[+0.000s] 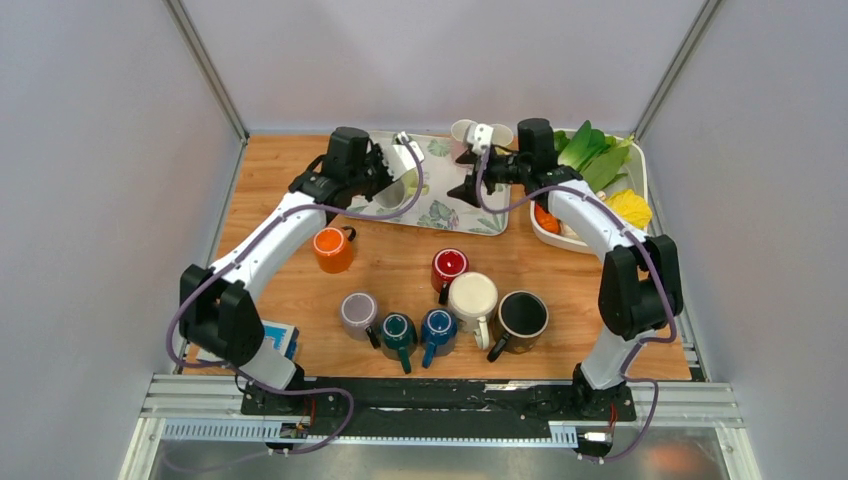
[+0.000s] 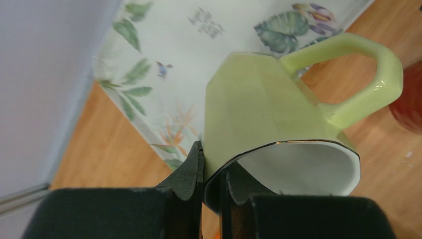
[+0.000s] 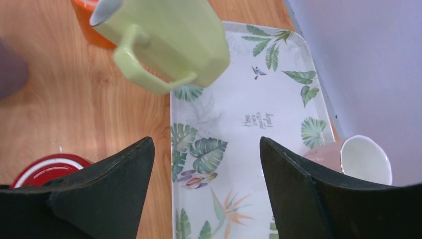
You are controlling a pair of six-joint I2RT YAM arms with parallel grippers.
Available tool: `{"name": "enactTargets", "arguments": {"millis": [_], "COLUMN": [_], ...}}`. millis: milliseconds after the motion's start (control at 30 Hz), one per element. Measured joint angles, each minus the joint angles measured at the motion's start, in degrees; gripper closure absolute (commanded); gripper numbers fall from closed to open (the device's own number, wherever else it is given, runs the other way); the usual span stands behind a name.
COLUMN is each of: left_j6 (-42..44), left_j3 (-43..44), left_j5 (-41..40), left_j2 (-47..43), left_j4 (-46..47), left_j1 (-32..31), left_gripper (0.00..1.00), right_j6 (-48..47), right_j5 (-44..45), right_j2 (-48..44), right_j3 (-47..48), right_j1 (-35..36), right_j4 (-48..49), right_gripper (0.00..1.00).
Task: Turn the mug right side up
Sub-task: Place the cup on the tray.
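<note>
Top external view gives you seven mugs (image 1: 472, 297) on the near table (image 1: 400, 250). Beyond them, your left gripper (image 2: 211, 174) is clamped on the rim of one green mug (image 2: 259, 104), held tilted over the left part of the tray (image 3: 278, 99), its long axis pointing away from the fingers. Your right gripper (image 3: 206, 142) hangs spread apart; one pink mug (image 3: 366, 159) sits farthest.

Bright, even light; soft shadows; wrist cams blurry.

Mug (image 1: 398, 188) over tray (image 1: 445, 210) left edge, other mugs (image 1: 473, 297) in front, vegetable bin (image 1: 641, 175) right
</note>
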Motion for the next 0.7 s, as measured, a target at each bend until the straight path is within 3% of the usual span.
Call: {"name": "enactTargets", "arguments": {"millis": [333,567,633,700], "left_j6": [-11.5,-13.6,-14.0,-14.5], "left_j3": [16.0,19.4,19.4,19.4], "left_j5": [1.3,0.7,0.6,0.6], "left_j2": [15.9,17.5,17.5,17.5], "left_j4": [-21.8,-23.8,-24.4,-24.5], "left_j1": [0.0,0.0,0.1,0.2], "left_gripper": [1.00,1.00,1.00,1.00], "right_j6": [-19.7,-24.2,-24.7,-25.0], "right_j5": [11.1,15.5,16.7,18.2], "right_j2": [2.4,10.1,11.6,12.7], "right_j3": [2.2,11.1,13.0,14.1], "right_j1": [10.0,13.7,14.2,14.6], "right_j4": [-10.4,-17.6,-19.0,-20.3], "right_gripper": [0.42,0.48,0.55,0.69]}}
